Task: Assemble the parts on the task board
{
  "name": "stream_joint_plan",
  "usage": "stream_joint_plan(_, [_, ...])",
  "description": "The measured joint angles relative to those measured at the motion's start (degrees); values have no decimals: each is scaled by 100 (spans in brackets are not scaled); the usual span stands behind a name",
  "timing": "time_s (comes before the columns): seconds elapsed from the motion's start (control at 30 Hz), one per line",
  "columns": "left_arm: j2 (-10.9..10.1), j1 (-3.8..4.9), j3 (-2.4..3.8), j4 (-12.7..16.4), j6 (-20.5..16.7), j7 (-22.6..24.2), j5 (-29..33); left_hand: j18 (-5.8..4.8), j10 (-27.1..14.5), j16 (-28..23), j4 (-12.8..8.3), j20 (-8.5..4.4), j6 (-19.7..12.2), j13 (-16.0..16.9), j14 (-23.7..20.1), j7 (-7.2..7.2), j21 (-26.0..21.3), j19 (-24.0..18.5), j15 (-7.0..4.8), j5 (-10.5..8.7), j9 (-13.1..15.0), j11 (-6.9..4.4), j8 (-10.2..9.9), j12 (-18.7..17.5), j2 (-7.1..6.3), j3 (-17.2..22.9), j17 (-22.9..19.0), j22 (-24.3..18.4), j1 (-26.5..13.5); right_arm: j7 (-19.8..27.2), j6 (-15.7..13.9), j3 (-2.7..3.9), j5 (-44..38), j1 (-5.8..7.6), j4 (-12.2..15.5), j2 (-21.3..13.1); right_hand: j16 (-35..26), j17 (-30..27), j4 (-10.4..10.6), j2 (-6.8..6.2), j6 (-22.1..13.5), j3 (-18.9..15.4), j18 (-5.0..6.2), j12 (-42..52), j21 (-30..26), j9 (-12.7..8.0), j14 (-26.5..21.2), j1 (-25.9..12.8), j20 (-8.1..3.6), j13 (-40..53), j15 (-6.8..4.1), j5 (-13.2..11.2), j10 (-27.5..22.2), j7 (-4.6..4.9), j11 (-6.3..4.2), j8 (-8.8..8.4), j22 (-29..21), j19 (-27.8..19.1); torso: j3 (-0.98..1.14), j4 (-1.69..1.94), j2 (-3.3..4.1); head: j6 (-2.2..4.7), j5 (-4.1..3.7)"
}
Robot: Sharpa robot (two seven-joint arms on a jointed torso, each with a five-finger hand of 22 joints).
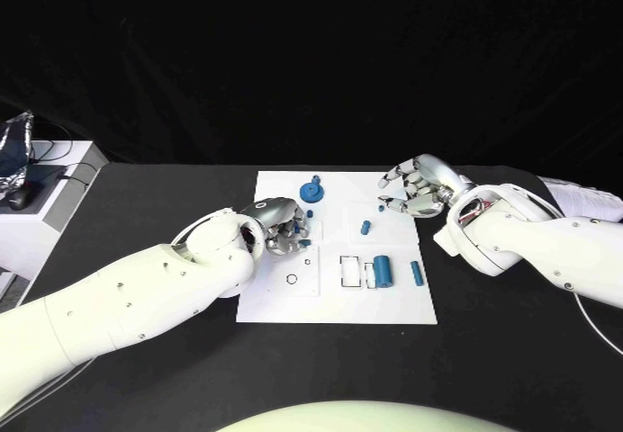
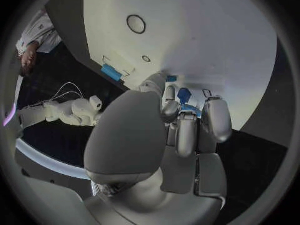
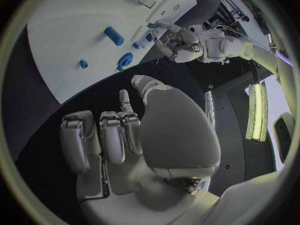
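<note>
Head view: left hand (image 1: 275,223) holds a blue part (image 1: 296,225) over the task board (image 1: 335,310).

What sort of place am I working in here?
Probably a robotics lab test bench: a black table against a dark backdrop, a white task board with small blue parts laid out on it, and cabled equipment on a side stand.

**Support surface: black table**

I see a black table (image 1: 156,216) carrying the white task board (image 1: 338,310), which lies flat at its middle. Left of the board, at the table's left edge, stands a white box-like unit (image 1: 46,211) with dark cables on top; I cannot tell whether it rests on the table or just beside it.
</note>
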Motion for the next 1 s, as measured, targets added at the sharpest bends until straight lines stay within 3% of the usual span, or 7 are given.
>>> stream_joint_plan(0.2, [39, 10, 2, -22, 81, -53, 5, 0, 0, 0, 9, 0, 22, -16, 0, 22, 0, 0, 0, 1, -6, 0, -20, 0, 25, 9, 0, 0, -25, -1, 0, 0, 0, 0, 2, 2, 0, 0, 0, 0, 0, 0, 0, 0, 0, 0, 0, 0, 0, 0, 0, 0, 0, 0, 0, 0, 0, 0, -1, -1, -1, -7, 3])
stream_joint_plan(0.4, [72, 18, 7, -47, 174, -61, 33, 0, 9, 0, -15, 0, 233, -29, 0, -42, 0, 0, 0, 1, -4, -35, -20, 0, 174, 209, -1, -17, 4, -1, 1, 0, -1, 0, 3, 6, 0, 0, 0, 0, 0, 0, 0, 0, 0, 0, 0, 0, 0, -1, 0, 0, 0, 0, 0, 0, -1, 0, 0, -3, -4, -17, 6])
stream_joint_plan(0.67, [80, 32, 16, -68, 279, -45, 86, 1, -2, 0, -46, 0, 267, -33, 20, -63, 0, -1, -20, 21, -38, -65, -54, 0, 294, 512, -1, -18, 81, -1, 1, 0, -1, 0, 5, 7, 0, 0, 0, 0, 0, 0, 0, 0, 0, -1, 0, 0, 0, -2, 0, 0, 0, 0, 0, 0, -1, 0, 4, -1, -8, -19, 4])
stream_joint_plan(0.83, [78, 39, 21, -69, 310, -36, 115, 1, -1, 0, -63, -22, 265, -46, 20, -64, 0, -23, -20, 26, -75, -65, -85, -43, 358, 879, -1, -25, 70, -1, 1, 0, -2, 0, 5, 7, 0, 0, 0, 0, 0, 0, 0, 0, 0, -1, 0, 0, 0, -2, 0, 0, 0, 0, 0, 26, -1, 0, 2, -1, -8, -16, 3])
stream_joint_plan(1.0, [69, 42, 23, -66, 310, -16, 150, 1, -7, 0, -120, -22, 203, -56, 20, -10, 0, -23, -20, 47, -77, -59, -122, -66, 348, 1777, -1, -25, -42, -1, 1, 0, -3, 0, 5, 5, 0, 0, 0, 0, 0, 0, 0, 0, 0, -1, 0, 0, 0, -2, 0, 0, 0, 0, 0, 44, -1, 0, 1, 0, -8, -10, -2])
